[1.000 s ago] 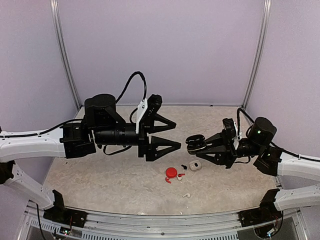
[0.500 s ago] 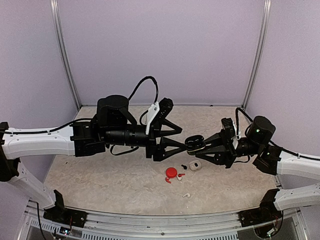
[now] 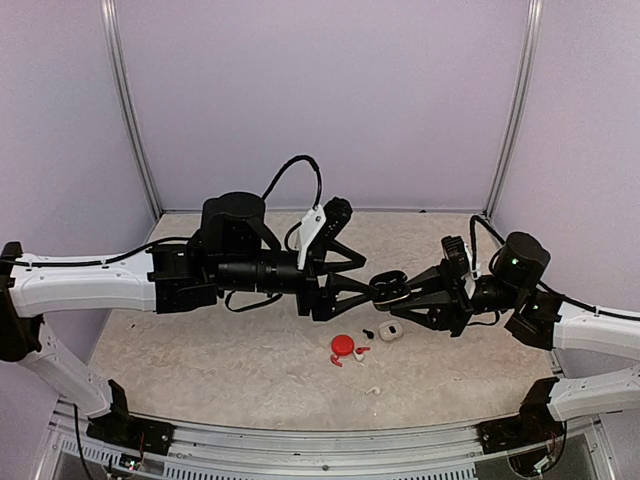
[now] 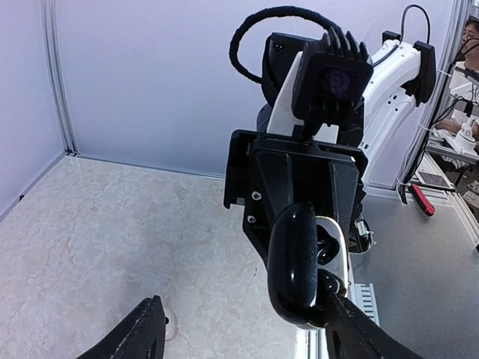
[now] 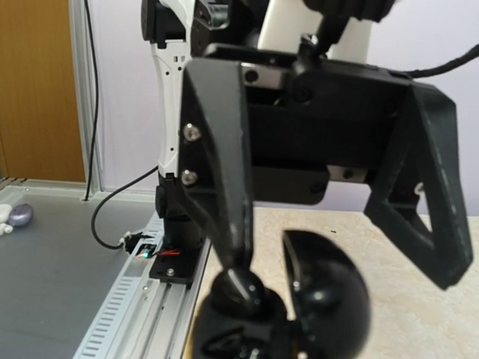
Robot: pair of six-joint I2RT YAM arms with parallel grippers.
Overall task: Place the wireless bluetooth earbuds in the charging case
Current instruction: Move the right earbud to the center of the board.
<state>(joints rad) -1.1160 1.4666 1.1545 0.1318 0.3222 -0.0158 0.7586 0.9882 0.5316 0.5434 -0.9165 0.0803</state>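
My right gripper [image 3: 397, 291] is shut on an open black charging case [image 3: 388, 286], held above the table. In the left wrist view the case's raised lid [image 4: 294, 262] faces me, with dark wells beside it. My left gripper [image 3: 362, 277] is open. Its lower finger tip [image 4: 338, 301] touches the case's base, and the other finger [image 4: 144, 335] stands clear. In the right wrist view that finger tip [image 5: 233, 263] rests on a rounded black bud [image 5: 241, 293] in the case [image 5: 323, 307]. A black earbud [image 3: 368, 332] and a white earbud [image 3: 372, 390] lie on the table.
A red case [image 3: 343, 346] lies below the grippers with small red and white buds beside it. A white case [image 3: 389, 331] sits to its right. A metal rail [image 3: 320, 440] runs along the near table edge. Purple walls enclose the back and sides.
My left arm has reached right, from a small gap away to its lower finger tip touching the black case. The right gripper has held the case almost still.
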